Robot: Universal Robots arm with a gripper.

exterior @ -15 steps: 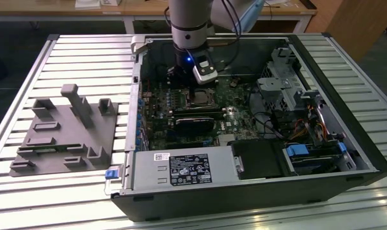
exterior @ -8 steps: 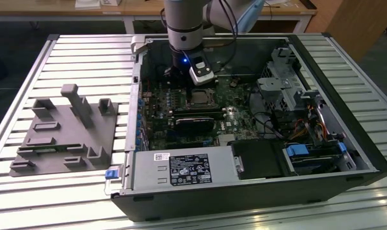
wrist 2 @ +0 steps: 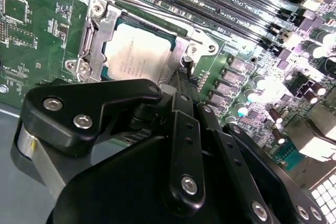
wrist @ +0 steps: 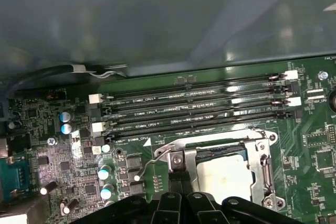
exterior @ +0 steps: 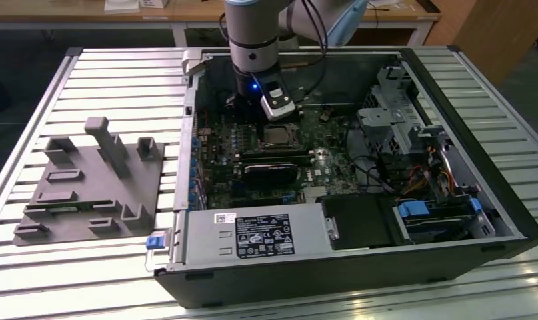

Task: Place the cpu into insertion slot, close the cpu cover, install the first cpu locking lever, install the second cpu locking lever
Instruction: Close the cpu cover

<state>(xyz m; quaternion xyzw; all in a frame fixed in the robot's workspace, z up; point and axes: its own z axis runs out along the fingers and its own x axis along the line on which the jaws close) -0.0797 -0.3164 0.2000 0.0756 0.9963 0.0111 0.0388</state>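
- Exterior view, left of frame: a grey moulded fixture sits on the slatted metal bench.
- Centre: the arm reaches down from the top edge into the open computer case.
- Second wrist view, lower centre: the claw hovers low over the motherboard, just beside the socket's corner. It is together.
- Upper left of that view: the cpu lies flat in the insertion slot, and the cpu cover appears to be folded down around it.
- First wrist view, lower centre-left: a thin wire locking lever curves out from the socket's corner. Whether it is latched is unclear.
- Handling, as a judgement: the chip is light, stiff and fragile, safe only at its edges. The lever looks like springy steel, best taken at its bent free end. The cover is thin sheet metal and easily bent.
- Centre: long memory slots run beside the socket.
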